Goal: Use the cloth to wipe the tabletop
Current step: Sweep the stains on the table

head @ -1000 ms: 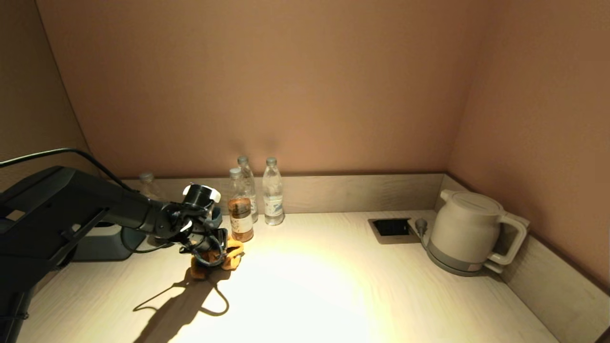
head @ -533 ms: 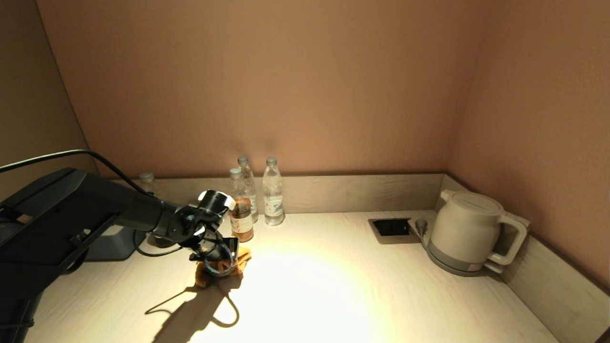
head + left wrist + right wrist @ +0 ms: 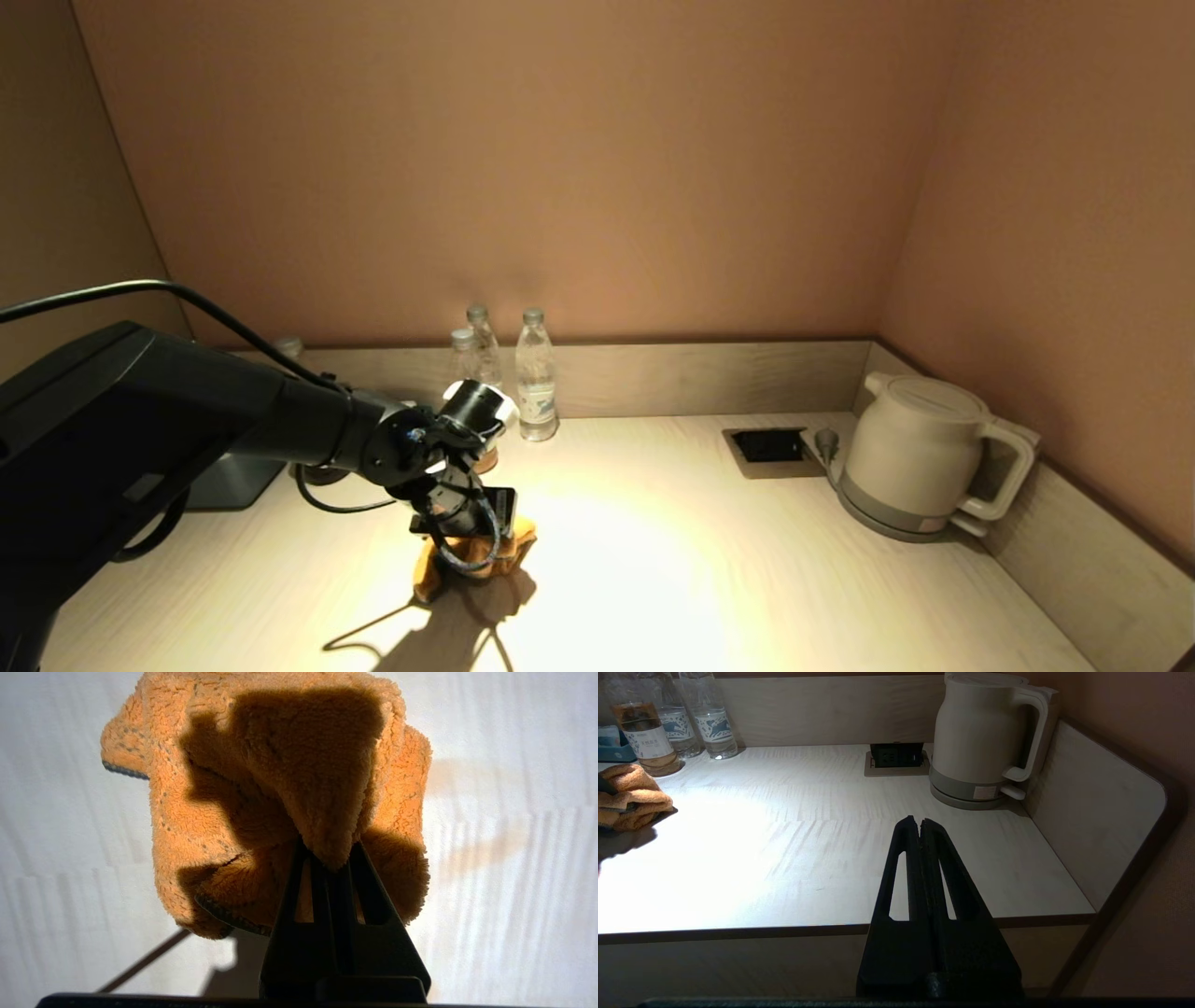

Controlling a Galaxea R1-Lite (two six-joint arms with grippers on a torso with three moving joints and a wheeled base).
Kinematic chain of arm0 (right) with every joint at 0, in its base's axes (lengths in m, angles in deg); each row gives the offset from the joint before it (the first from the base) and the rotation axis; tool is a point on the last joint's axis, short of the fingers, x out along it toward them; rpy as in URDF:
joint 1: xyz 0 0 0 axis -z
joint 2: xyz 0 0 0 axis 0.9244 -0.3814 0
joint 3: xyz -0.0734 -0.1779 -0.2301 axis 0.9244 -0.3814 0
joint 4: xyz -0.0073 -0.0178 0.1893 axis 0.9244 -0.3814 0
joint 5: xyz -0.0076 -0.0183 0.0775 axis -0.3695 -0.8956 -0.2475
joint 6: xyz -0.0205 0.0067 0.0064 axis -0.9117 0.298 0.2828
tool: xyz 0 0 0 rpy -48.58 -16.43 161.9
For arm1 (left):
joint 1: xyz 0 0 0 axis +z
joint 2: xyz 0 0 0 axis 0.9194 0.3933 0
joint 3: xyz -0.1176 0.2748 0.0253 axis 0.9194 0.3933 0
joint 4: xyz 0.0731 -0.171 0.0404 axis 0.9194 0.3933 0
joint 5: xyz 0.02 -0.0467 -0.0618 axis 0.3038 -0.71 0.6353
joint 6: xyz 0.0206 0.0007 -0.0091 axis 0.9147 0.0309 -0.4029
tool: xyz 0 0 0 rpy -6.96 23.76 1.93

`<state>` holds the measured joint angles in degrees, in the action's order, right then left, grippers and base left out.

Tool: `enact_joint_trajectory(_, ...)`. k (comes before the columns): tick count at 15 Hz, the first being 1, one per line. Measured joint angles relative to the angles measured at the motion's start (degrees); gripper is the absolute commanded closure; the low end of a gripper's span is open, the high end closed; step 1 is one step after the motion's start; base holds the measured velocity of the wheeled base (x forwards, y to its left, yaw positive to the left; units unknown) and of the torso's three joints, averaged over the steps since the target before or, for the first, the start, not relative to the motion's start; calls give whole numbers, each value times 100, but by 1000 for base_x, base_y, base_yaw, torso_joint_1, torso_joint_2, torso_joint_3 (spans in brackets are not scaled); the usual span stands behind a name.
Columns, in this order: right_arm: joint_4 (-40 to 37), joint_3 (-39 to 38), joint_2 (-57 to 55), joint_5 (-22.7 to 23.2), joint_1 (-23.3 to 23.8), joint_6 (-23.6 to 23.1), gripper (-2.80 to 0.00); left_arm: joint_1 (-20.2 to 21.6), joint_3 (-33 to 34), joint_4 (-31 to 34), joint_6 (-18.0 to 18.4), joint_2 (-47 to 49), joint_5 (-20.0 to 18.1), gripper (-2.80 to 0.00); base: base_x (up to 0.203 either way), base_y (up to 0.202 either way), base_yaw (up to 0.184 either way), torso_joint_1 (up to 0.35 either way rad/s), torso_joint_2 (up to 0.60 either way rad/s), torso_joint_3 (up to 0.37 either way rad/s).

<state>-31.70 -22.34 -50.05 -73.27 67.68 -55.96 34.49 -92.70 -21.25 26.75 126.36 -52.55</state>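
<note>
The orange fluffy cloth (image 3: 476,558) lies bunched on the pale wooden tabletop (image 3: 653,560), left of the middle. My left gripper (image 3: 464,534) points down onto it and is shut on a fold of it. In the left wrist view the cloth (image 3: 219,812) is bunched at the tip of the gripper (image 3: 329,854), whose two dark fingers pinch its fold. The cloth also shows at the edge of the right wrist view (image 3: 630,795). My right gripper (image 3: 920,823) is shut and empty, held back off the table's front edge; it does not show in the head view.
Three bottles (image 3: 535,383) stand by the back wall behind the cloth. A white kettle (image 3: 920,453) sits at the right with a socket plate (image 3: 770,448) beside it. A grey box (image 3: 224,481) stands at the far left. Low walls border the back and right.
My left gripper has dragged the cloth to the right and toward the front of the table, away from the bottles. The right arm has not moved.
</note>
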Motion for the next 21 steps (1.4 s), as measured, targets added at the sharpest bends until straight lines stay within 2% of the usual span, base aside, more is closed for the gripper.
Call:
enact_joint_trajectory(2, -3, 0, 0, -4, -13, 2, 0, -268, 31, 200, -119, -189, -45, 0, 0, 0, 0, 0, 0, 0)
enact_joint_trajectory(7, -5, 0, 0, -3, -10, 10, 0, -641, 44, 503, -382, -451, -242, 0, 0, 0, 0, 0, 0, 0)
enact_joint_trajectory(12, -2, 0, 0, -2, -12, 5, 0, -827, 33, 604, -494, -468, -253, 0, 0, 0, 0, 0, 0, 0)
enact_joint_trajectory(21, -2, 0, 0, -2, -10, 10, 0, -1080, -76, 673, -821, 215, -31, 0, 0, 0, 0, 0, 0, 0)
